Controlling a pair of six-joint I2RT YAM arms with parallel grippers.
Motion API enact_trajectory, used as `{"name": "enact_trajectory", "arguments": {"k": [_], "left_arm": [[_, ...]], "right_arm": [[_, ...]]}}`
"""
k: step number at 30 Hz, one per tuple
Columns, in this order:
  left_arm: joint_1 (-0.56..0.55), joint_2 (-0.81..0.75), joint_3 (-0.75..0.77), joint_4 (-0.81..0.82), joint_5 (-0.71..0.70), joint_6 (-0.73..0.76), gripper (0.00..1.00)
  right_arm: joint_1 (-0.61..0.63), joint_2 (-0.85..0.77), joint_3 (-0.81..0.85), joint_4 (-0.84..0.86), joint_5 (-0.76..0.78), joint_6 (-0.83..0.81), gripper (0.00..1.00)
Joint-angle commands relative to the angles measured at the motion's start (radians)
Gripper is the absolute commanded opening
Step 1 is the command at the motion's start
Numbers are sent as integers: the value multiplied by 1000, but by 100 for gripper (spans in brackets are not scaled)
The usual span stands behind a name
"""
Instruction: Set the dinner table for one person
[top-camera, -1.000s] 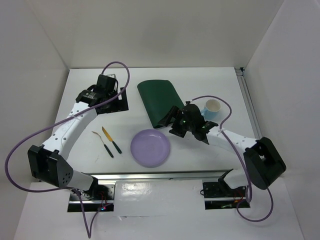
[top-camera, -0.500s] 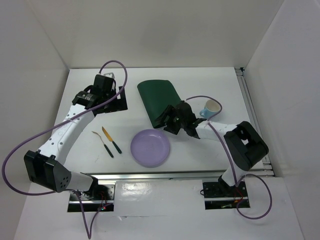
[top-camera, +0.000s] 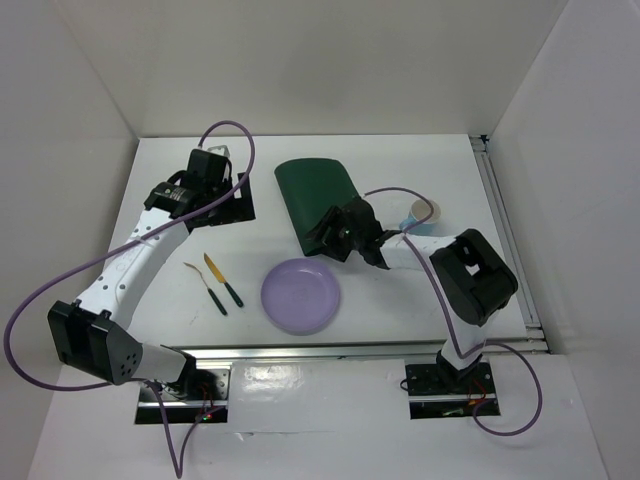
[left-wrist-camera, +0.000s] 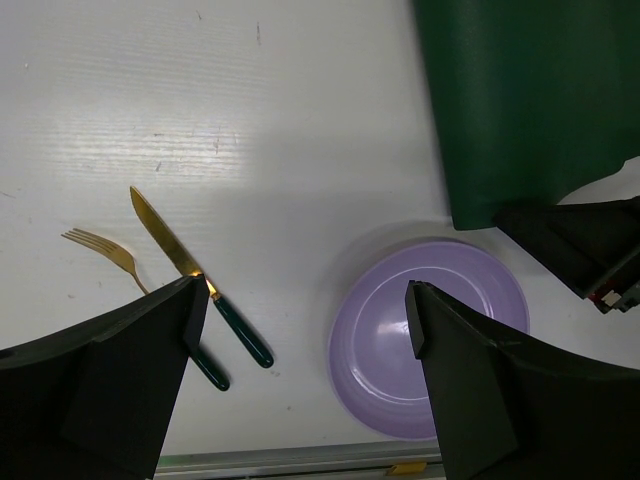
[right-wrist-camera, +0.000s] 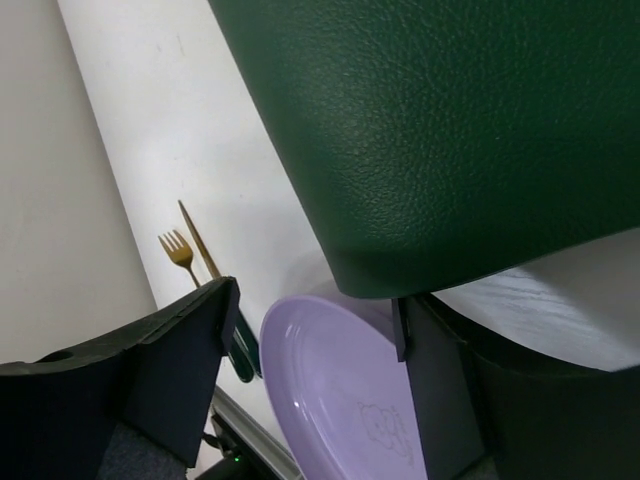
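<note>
The dinner table (top-camera: 420, 160) is a white tabletop. On it lie a dark green placemat (top-camera: 315, 195), a lilac plate (top-camera: 300, 295), a gold fork (top-camera: 205, 285) and a gold knife (top-camera: 225, 281), both with green handles. My right gripper (top-camera: 330, 235) is open at the placemat's near left corner. In the right wrist view the gripper (right-wrist-camera: 318, 310) is open, and the lifted placemat edge (right-wrist-camera: 430, 130) lies over one finger (right-wrist-camera: 440, 400), with the plate (right-wrist-camera: 340, 400) below. My left gripper (top-camera: 225, 205) is open and empty, high over the table's back left (left-wrist-camera: 305, 290).
A light blue cup (top-camera: 425, 214) stands right of the placemat, partly hidden by the right arm. White walls close in the table on three sides. A metal rail (top-camera: 320, 352) runs along the near edge. The left wrist view shows the knife (left-wrist-camera: 200, 290), fork (left-wrist-camera: 110, 255) and plate (left-wrist-camera: 430, 340).
My right gripper has moved left and back along the placemat's near left corner, with its arm folding in. The left arm shifted slightly, then held still.
</note>
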Motion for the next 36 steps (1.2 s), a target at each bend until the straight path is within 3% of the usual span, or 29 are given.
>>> {"name": "enact_trajectory", "arguments": {"k": [1,10,15,17,19,23,27,31,32,36], "left_arm": [[0,-5,28,13,5,7,100],[0,4,28,13,5,7,100],[0,4,8,22,17,-2,100],[0,4,-4,31,28,-2,100],[0,4,-4,42,28,-11,100],[0,14,-4,42,39,-20,100],[0,1,-17,94,115,-20,100],[0,-32,-92,262,337,-71,98],[0,-60,-122,381,428,-121,98],[0,-72,-294,656,568,-273,100]], "right_arm": [[3,27,37,73,2,23,73],[3,24,46,74,61,71,40],[3,-2,97,34,97,62,40],[-7,-2,123,23,106,62,30],[-7,9,141,23,106,71,0],[-7,9,210,-15,129,28,0],[-28,-1,391,-55,91,-55,0],[-48,18,557,-118,81,-103,0],[-48,18,585,-132,81,-116,0],[-68,27,677,-175,81,-106,0]]}}
